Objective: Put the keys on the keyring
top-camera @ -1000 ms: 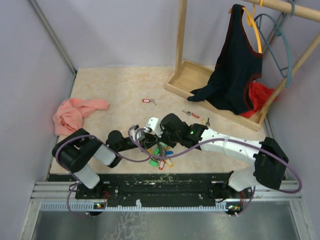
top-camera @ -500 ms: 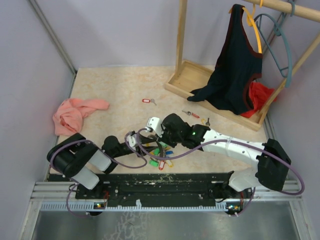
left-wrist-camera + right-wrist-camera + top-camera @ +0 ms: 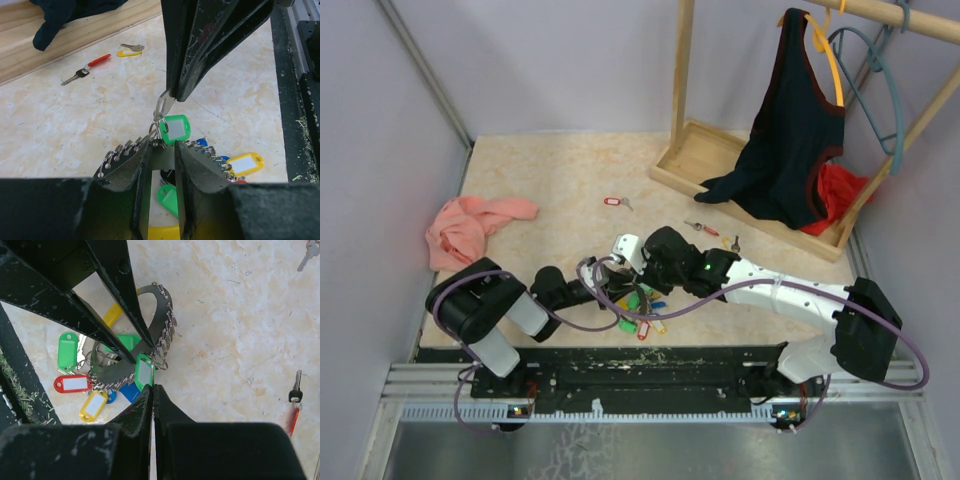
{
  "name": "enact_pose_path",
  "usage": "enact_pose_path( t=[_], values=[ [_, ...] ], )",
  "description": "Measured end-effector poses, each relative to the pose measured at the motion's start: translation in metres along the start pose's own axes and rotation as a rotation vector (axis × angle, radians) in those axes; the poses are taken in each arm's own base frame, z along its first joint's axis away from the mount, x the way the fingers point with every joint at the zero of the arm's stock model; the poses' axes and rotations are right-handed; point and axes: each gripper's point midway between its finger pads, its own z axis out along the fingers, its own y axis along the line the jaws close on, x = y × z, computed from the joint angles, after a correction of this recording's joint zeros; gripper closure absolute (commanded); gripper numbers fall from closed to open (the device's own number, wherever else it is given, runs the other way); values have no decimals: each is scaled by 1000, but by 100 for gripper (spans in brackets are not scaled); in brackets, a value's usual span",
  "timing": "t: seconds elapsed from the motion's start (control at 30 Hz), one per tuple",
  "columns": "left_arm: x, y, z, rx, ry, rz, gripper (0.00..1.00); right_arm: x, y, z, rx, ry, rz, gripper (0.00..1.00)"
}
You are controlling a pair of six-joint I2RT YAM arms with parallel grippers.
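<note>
Left gripper [image 3: 163, 150]: narrow, and we see its jaws part open at the flat band of the keyring [image 3: 161, 302]. The ring sits near the front edge of the surface [image 3: 75, 120], between the two arms.

Right gripper [image 3: 152, 388]: closed to a pinch on the silver blade of the green-tagged key [image 3: 172, 129]. The blade is tilted up into the jaws. The tag hangs against the ring band, touching its row of small split rings. We cannot tell whether this key's loop is threaded onto the band.

Under the ring we see a bunch of tagged keys [image 3: 75, 383] in green, red, yellow and blue.

Loose and well apart from the ring:
- a red-tagged key [image 3: 613, 202] lies toward mid-surface
- a second red-tagged key [image 3: 97, 60] and a yellow-tagged key [image 3: 129, 51] lie near the wooden rack base [image 3: 692, 150]
</note>
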Motion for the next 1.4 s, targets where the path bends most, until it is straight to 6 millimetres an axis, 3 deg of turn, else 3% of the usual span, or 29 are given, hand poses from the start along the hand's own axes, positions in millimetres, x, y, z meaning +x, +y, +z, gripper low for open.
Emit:
enact_pose_path(
  t=[0.4, 0.77, 0.83, 1.03, 1.3, 1.4],
  values=[
    [6, 5, 4, -18, 13, -10, 74, -3, 5, -2, -27, -15, 1, 100],
    [3, 5, 9, -8, 5, -8, 69, -5, 11, -2, -63, -27, 4, 100],
    [3, 4, 9, -7, 5, -8, 73, -5, 11, -2, -64, -27, 5, 100],
    [3, 3, 10, -5, 4, -9, 100, -5, 11, -2, -63, -27, 10, 100],
    [2, 6, 9, -16, 1, 0, 100, 2, 2, -5, 0, 0, 35, 100],
    [0, 6, 8, -22, -2, 2, 100, 10, 0, -7, 19, 21, 46, 94]
  ],
)
